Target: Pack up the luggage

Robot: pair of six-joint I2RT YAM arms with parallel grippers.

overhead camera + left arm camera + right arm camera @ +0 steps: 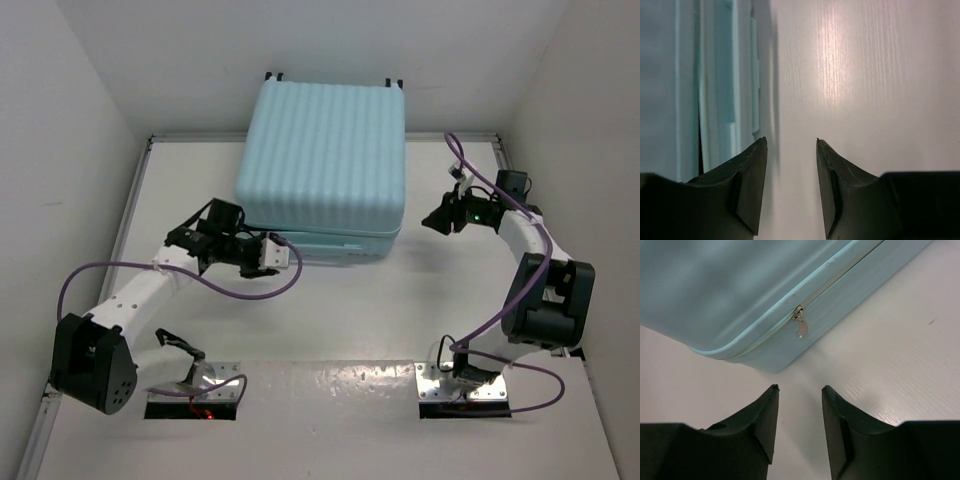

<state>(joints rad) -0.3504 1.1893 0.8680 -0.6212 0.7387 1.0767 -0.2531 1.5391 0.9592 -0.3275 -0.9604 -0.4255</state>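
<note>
The luggage [322, 160] is a pale aqua ribbed hard-shell suitcase lying flat and closed at the back middle of the table. My left gripper [285, 252] is open and empty, just off the suitcase's front left side; in the left wrist view [791, 142] the suitcase's edge [690, 85] runs along the left. My right gripper [432, 218] is open and empty, a short way right of the suitcase's front right corner. In the right wrist view [800, 388] it faces that corner [740, 290], where a metal zipper pull [800, 326] hangs on the closed zipper.
The white table [400, 320] is boxed in by white walls on the left, right and back. The suitcase's black wheels [275, 76] point at the back wall. Purple cables [260, 292] loop off both arms.
</note>
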